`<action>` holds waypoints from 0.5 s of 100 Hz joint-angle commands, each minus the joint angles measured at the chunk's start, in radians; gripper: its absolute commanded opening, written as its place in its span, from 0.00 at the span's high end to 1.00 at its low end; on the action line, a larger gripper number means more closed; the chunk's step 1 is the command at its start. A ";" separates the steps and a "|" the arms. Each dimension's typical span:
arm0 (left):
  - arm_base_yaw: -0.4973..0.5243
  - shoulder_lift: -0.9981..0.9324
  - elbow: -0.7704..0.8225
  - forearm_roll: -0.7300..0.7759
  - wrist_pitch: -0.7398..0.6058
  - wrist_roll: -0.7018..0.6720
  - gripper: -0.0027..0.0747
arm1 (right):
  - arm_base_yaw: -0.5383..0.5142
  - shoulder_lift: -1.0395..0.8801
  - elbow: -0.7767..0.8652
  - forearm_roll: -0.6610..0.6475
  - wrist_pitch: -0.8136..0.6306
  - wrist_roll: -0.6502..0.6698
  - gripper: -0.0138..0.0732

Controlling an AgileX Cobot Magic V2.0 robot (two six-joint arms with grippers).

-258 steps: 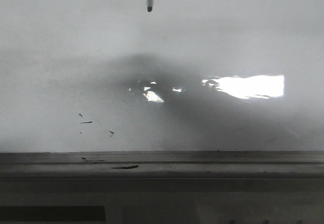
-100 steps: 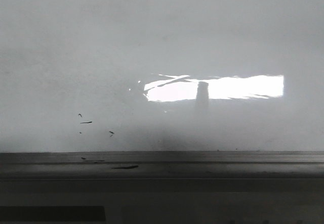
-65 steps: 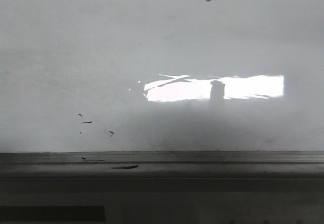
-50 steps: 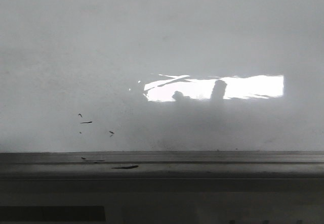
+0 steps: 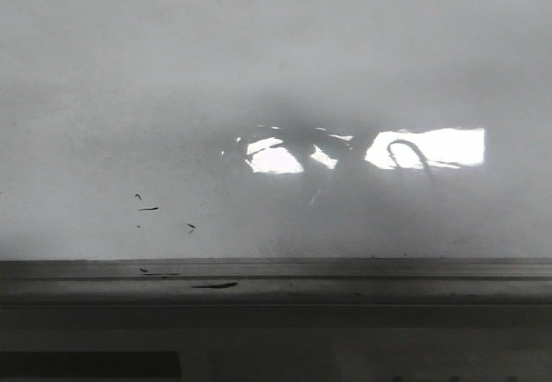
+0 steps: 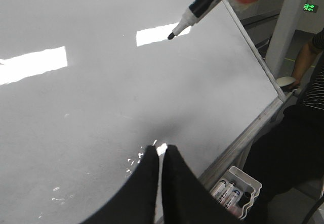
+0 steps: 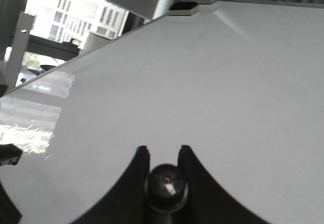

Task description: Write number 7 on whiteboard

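Above glossy whiteboard (image 6: 101,92), marker (image 6: 200,9) hovers.

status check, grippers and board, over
Right gripper shut on marker, tip off the whiteboard. Left gripper shut, empty. No 7 drawn yet, only small black flecks. Nothing in the way.

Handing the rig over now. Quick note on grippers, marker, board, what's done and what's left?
Right gripper: shut on the marker, seen end-on between its fingers.
Left gripper: shut, empty, close over the whiteboard.
Marker: uncapped, its tip looks just off the board, not clearly touching; out of the front view.
Whiteboard: no 7 on it, only a few small black flecks low on the left and window glare.
A tray of spare markers sits past the board's edge.
Done: marker gripped.
Left: the whole 7.
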 commanded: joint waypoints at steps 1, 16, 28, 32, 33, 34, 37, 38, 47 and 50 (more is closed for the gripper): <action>0.005 -0.001 -0.027 -0.048 0.014 -0.008 0.99 | -0.013 -0.006 -0.001 0.047 -0.142 -0.041 0.92; 0.005 -0.001 -0.027 -0.048 0.014 -0.008 0.99 | -0.013 -0.008 0.037 0.047 -0.087 -0.046 0.91; 0.005 -0.001 -0.027 -0.048 0.014 -0.008 0.99 | -0.013 -0.003 0.092 0.047 -0.133 -0.046 0.91; 0.005 -0.001 -0.027 -0.048 0.014 -0.008 0.99 | -0.013 0.003 0.101 0.047 -0.151 -0.046 0.91; 0.005 -0.001 -0.027 -0.048 0.014 -0.008 0.99 | -0.013 0.004 0.103 0.047 -0.154 -0.046 0.91; 0.005 -0.001 -0.027 -0.048 0.014 -0.008 0.99 | -0.013 0.007 0.103 0.047 -0.160 -0.046 0.91; 0.005 -0.001 -0.027 -0.048 0.014 -0.008 0.99 | -0.013 0.014 0.105 0.047 -0.165 -0.046 0.91; 0.005 -0.001 -0.027 -0.048 0.014 -0.008 0.99 | -0.013 0.018 0.105 0.047 -0.168 -0.046 0.91; 0.005 -0.001 -0.027 -0.048 0.014 -0.008 0.99 | -0.013 0.054 0.103 0.047 -0.206 -0.046 0.91; 0.005 -0.001 -0.027 -0.046 0.012 -0.008 0.99 | -0.013 0.066 0.103 0.047 -0.229 -0.046 0.91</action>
